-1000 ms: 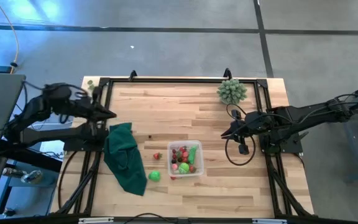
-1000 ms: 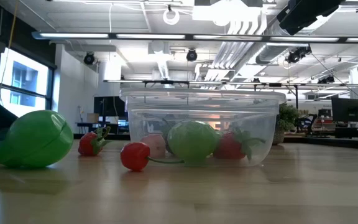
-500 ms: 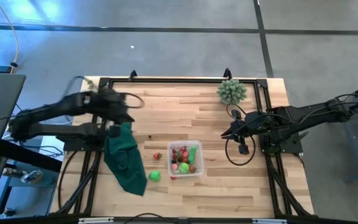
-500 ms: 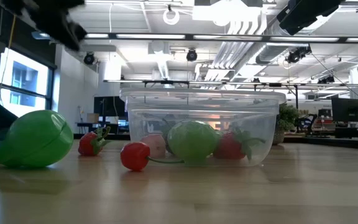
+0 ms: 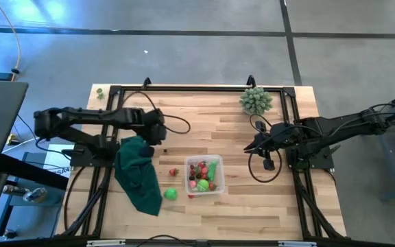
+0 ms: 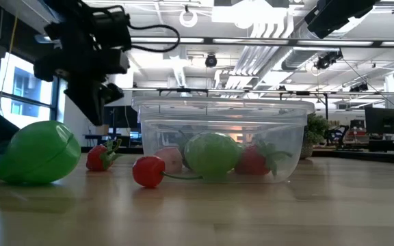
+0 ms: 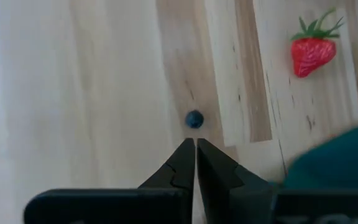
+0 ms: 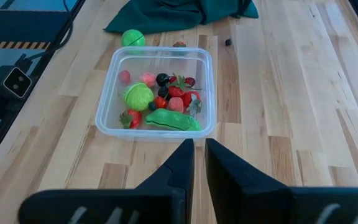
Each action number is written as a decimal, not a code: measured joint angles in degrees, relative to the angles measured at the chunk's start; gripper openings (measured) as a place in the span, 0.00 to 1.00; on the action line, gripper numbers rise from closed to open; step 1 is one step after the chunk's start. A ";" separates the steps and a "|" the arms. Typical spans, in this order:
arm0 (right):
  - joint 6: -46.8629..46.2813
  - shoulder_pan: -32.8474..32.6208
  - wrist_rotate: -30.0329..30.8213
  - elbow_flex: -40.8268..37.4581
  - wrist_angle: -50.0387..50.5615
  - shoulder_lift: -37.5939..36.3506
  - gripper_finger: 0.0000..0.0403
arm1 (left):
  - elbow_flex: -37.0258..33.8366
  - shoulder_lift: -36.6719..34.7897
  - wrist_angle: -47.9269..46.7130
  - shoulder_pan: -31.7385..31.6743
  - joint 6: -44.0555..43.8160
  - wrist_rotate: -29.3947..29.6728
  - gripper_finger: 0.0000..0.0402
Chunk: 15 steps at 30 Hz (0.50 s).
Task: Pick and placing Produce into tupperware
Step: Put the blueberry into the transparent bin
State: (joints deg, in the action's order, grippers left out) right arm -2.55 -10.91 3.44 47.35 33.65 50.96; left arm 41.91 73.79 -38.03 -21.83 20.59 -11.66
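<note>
Left gripper (image 7: 195, 144), jaws clenched and empty, hangs over a small blueberry (image 7: 194, 119) lying on the table (image 5: 252, 206) just ahead of its tips; tupperware (image 5: 205, 176) sits beyond; right gripper (image 8: 199, 146) waits, nearly closed

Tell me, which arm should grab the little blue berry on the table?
Probably the left. Its gripper is shut, hanging right by the blue berry, with the strawberry and green cloth nearby. The right gripper waits on the far side of the tupperware.
</note>
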 joint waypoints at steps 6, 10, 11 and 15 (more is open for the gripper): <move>0.00 -0.01 -0.02 0.00 -0.02 -0.02 0.07 | 0.00 4.67 2.31 2.85 -0.46 2.09 0.12; 0.00 0.00 -0.02 0.00 -0.01 -0.02 0.07 | 0.00 5.17 2.61 3.34 -0.88 2.71 0.21; 0.00 0.01 0.00 0.00 0.00 -0.01 0.07 | 0.00 5.28 2.65 3.59 -0.86 3.40 0.23; 0.00 0.01 0.01 0.00 0.00 -0.02 0.07 | 0.00 5.25 2.64 3.63 0.74 5.12 0.29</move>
State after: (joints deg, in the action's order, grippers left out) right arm -2.55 -10.90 3.44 47.35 33.65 50.94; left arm 41.91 79.05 -35.40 -18.20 21.32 -6.54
